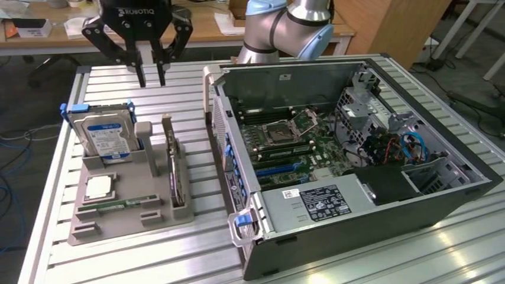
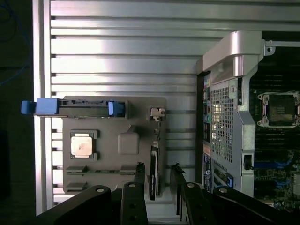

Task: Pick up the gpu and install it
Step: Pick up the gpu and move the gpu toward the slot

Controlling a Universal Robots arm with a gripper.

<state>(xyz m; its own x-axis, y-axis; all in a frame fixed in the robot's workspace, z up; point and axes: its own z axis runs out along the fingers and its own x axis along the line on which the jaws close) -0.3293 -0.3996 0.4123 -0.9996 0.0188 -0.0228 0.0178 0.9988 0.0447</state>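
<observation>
One thin card is what the job turns on: the gpu [image 1: 177,180] stands on its long edge in a slot of the grey holder [image 1: 118,222] on the worktop [image 1: 158,260]. It sits on the side nearer the open computer case [image 1: 442,204], while the hard drive [image 1: 106,133] stands upright at the holder's far corner. The card is probably light and stiff but delicate (a bare board, presumably with fragile parts on its faces). Pinching the two flat faces near the exposed upper edge looks the safest hold, and tilting it in the slot could jam it. The gripper [image 1: 151,80] hangs above the holder, well clear of the card, its fingers parted to a moderate gap and holding nothing. In the wrist view the card's edge lines up between the two fingers.
</observation>
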